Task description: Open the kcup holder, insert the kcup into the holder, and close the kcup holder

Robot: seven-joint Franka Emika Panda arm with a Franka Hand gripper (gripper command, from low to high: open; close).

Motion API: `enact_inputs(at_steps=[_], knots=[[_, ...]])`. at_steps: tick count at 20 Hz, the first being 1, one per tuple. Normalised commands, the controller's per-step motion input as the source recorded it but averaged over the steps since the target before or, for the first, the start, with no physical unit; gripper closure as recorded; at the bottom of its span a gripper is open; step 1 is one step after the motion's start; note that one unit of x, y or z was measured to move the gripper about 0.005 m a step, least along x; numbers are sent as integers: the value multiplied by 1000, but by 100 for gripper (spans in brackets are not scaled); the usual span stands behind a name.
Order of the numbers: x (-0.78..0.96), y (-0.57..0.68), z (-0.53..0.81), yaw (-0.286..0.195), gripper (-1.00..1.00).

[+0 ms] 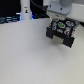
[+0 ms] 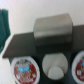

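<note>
In the exterior view the arm (image 1: 59,6) comes down from the top edge, at the exterior view's right, and it hangs just above the holder (image 1: 60,31). The holder is a black box that stands on the pale surface (image 1: 30,60), toward the exterior view's right. On its top face there are some small round shapes with green and white colour; the picture is too blurred to say if one of them is the kcup. Behind, near the top edge and more to the exterior view's left, a tall white cylinder (image 1: 25,10) stands upright, well apart from the holder, in front of a dark background.

The end effector itself I can make out in both views (its teal fingers show at the holder in the exterior view, and the wrist view shows a dark green finger at its left edge), and it is spread.

The wrist view looks onto the holder (image 2: 30,42) from close. A grey block (image 2: 52,30) sits on its dark body. At the near edge there are three round things in a row: a cup with a reddish patterned lid (image 2: 24,70), a plain white round well (image 2: 55,67) beside it, and part of another reddish lid (image 2: 80,67) at the picture's border. A dark green finger (image 2: 4,25) shows at one side.
</note>
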Motion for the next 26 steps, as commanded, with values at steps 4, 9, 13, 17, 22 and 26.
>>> enact_inputs(at_steps=[4, 9, 13, 17, 22, 26], knots=[[395, 167, -205, 138, -100], [155, 217, -231, 240, -100], [-24, 189, -256, 250, -100], [-255, 247, -166, 217, -100], [-449, 213, -68, 202, -100], [-479, 441, 15, 101, -100]])
